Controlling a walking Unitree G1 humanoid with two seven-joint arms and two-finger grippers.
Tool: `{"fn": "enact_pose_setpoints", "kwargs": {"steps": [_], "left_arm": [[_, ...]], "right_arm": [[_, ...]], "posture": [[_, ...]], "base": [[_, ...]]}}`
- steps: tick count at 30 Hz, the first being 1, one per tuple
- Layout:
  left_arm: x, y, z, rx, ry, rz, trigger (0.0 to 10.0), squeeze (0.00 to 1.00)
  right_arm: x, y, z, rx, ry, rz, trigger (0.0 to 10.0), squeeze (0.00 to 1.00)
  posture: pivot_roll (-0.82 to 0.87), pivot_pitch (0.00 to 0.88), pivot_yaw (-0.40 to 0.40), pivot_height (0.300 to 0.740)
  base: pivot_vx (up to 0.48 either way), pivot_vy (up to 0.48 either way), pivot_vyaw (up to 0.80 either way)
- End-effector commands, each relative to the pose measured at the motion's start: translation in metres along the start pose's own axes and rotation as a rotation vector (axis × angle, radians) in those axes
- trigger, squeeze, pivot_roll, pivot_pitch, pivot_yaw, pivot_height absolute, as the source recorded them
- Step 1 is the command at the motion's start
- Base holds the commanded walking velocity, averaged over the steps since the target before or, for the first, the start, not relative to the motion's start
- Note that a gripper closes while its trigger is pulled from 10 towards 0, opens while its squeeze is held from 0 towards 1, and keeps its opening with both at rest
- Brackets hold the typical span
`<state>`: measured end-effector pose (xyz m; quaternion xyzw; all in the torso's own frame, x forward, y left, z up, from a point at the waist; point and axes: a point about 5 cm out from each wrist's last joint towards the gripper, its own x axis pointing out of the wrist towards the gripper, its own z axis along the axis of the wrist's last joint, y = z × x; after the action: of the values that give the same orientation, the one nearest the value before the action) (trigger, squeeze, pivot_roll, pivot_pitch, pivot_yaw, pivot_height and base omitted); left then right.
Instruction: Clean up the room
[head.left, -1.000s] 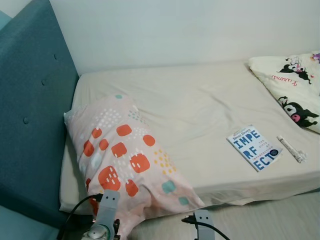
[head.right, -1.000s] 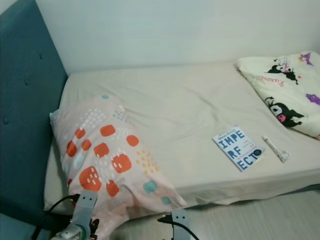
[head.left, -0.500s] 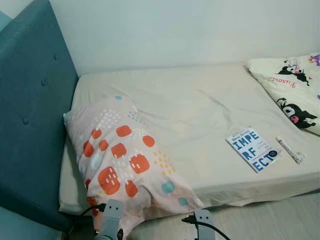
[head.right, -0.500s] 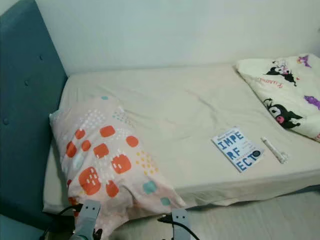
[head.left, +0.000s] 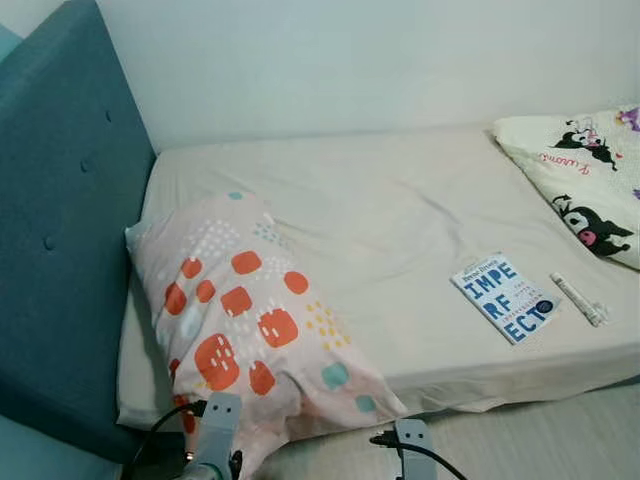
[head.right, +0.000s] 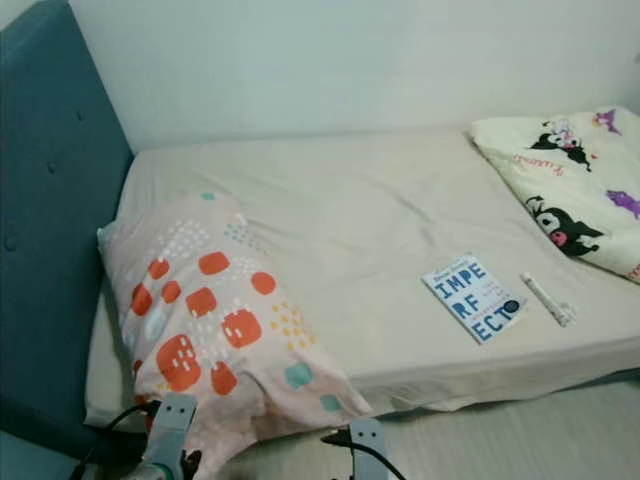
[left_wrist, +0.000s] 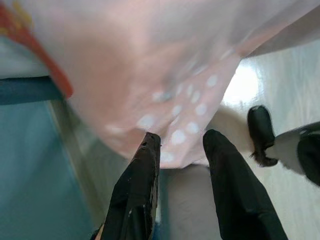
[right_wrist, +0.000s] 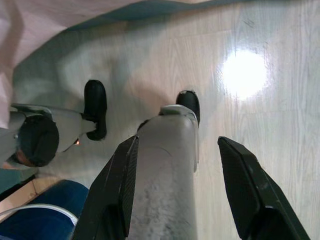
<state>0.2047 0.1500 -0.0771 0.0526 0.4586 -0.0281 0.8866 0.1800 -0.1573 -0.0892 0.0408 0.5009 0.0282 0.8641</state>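
Since a second ago little has shifted: my view has dipped slightly, and my left arm has sunk a little lower at the foot of the picture while everything on the bed stayed put.

Before me lies the bed (head.left: 400, 210) under a pale sheet, its teal headboard (head.left: 60, 250) on my left. A pink pillow (head.left: 250, 310) with orange and teal patches lies near the headboard, its lower corner hanging over the mattress edge. A cream blanket (head.left: 585, 180) with cartoon prints sits bunched at the far right end. Near the front edge rests a blue and white book (head.left: 504, 297), and just beside it, apart from it, a small white tube (head.left: 580, 299).

My left hand (left_wrist: 181, 145) hangs right at the pillow's overhanging corner, fingers apart, gripping nothing. My right hand (right_wrist: 180, 142) hangs over the wooden floor (right_wrist: 270, 80), fingers spread wide and empty, with my own leg between them in the wrist view.
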Motion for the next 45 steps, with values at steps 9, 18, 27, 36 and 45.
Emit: {"fn": "enact_pose_setpoints", "kwargs": {"steps": [9, 18, 27, 36, 45], "left_arm": [[-0.001, 0.007, -0.006, -0.019, 0.015, 0.005, 10.0, 0.0], [-0.001, 0.006, -0.009, -0.024, 0.023, 0.01, 10.0, 0.0], [-0.001, -0.009, -0.007, -0.028, 0.019, -0.001, 10.0, 0.0], [0.0, -0.011, -0.002, -0.03, 0.014, -0.003, 10.0, 0.0], [0.0, -0.012, -0.004, -0.016, 0.019, -0.005, 10.0, 0.0]], "right_arm": [[-0.001, -0.001, -0.007, 0.005, 0.032, 0.001, 10.0, 0.0], [0.0, 0.004, -0.007, 0.008, 0.026, 0.006, 10.0, 0.0], [0.0, 0.005, -0.008, 0.02, 0.025, -0.003, 10.0, 0.0], [0.0, 0.003, -0.009, -0.001, 0.026, -0.004, 10.0, 0.0], [-0.001, 0.002, -0.011, -0.008, 0.03, -0.004, 10.0, 0.0]], "posture": [[0.05, 0.026, 0.069, 0.74], [0.06, 0.027, 0.096, 0.74], [0.04, 0.008, 0.092, 0.74], [0.05, 0.0, 0.089, 0.74], [0.04, 0.0, 0.098, 0.74]], "base": [[0.0, 0.0, 0.0], [0.0, 0.0, 0.0], [0.0, 0.0, 0.0], [0.0, 0.0, 0.0], [0.0, 0.0, 0.0]]}}
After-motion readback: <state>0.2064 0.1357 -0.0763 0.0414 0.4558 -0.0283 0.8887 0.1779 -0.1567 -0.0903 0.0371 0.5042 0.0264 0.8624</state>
